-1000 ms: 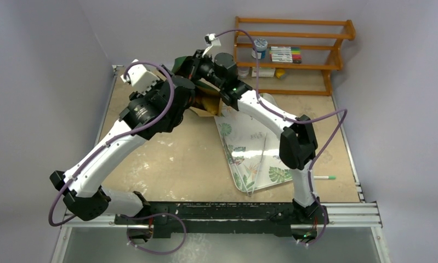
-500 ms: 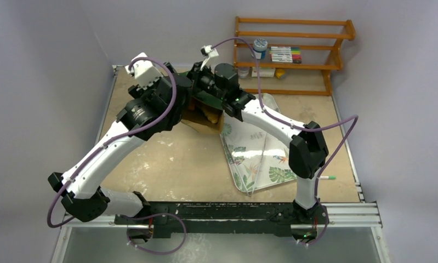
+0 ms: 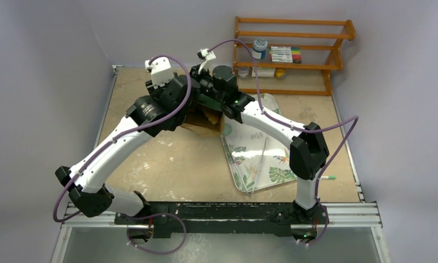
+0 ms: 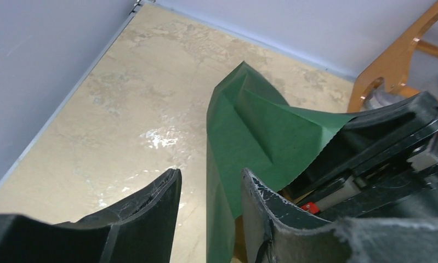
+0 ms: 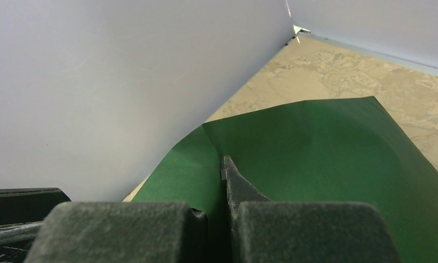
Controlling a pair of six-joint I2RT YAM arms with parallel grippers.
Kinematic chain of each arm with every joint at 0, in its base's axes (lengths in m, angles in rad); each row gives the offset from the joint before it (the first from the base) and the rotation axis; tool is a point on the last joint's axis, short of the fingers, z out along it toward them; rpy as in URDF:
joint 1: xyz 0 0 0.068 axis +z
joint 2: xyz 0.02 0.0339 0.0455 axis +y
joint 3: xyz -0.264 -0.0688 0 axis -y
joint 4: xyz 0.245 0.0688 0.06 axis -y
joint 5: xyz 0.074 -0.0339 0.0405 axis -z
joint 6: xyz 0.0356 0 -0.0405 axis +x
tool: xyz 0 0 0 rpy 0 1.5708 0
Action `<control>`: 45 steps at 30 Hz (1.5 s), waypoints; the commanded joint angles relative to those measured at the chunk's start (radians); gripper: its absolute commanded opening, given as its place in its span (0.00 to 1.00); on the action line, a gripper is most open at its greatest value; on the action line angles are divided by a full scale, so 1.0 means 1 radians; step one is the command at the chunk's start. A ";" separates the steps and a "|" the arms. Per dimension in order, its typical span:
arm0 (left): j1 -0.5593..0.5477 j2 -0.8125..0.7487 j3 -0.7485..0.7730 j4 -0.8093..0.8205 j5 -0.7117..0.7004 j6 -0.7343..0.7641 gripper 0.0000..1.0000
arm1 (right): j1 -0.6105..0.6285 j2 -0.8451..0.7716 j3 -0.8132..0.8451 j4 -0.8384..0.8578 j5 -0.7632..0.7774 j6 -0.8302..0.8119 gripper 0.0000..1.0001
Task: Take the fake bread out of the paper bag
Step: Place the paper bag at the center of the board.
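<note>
The left arm [image 3: 118, 143] and right arm [image 3: 271, 123] both stretch far forward, wrists almost meeting; the left gripper [image 4: 210, 183] has its jaws partly apart, the right gripper [image 5: 223, 181] has them pressed tight together

Open table [image 3: 167, 159] left of paper bag [image 3: 197, 123], rack [image 3: 293, 66] behind, tray [image 3: 249, 153] right
</note>
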 commanded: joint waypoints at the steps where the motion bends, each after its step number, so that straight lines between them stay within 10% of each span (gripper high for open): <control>1: 0.006 -0.031 -0.030 -0.051 -0.024 0.000 0.43 | -0.009 -0.046 0.007 -0.042 0.004 -0.037 0.00; 16: 0.007 -0.087 -0.083 0.062 0.050 0.000 0.61 | -0.005 -0.034 0.026 -0.089 -0.009 -0.080 0.00; 45: 0.006 -0.091 -0.119 0.101 0.178 0.050 0.63 | -0.006 0.017 0.101 -0.145 -0.069 -0.128 0.00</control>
